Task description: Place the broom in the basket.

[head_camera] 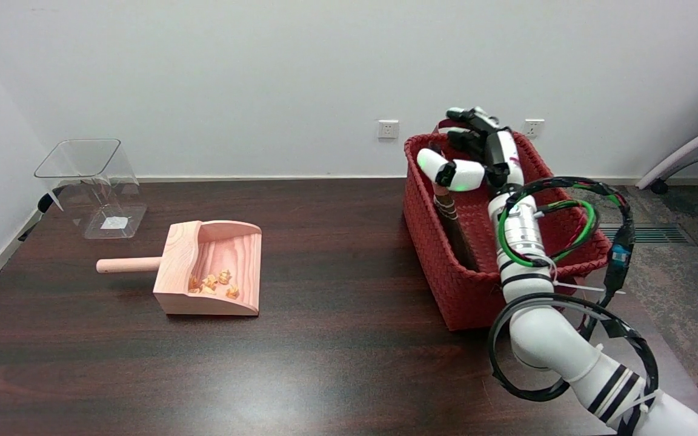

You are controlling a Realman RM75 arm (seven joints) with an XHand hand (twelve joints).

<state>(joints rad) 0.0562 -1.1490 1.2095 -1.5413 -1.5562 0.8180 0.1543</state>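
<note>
White arm (561,345), blk/green cables (573,242)

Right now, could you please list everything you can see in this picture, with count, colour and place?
basket: one, red woven, right part of the table
broom: one, dark brown, standing tilted inside the basket against its left wall
dustpan: one, pale wood with a round handle pointing left, left of centre on the table
scraps: several, orange, inside the dustpan
clear bin: one, transparent, far left corner of the table
table: one, dark brown wood
wall sockets: two, white, on the back wall
right arm: one, white with looped cables, from lower right
right hand: one, black and white, over the basket, fingers spread near the broom's top
</note>
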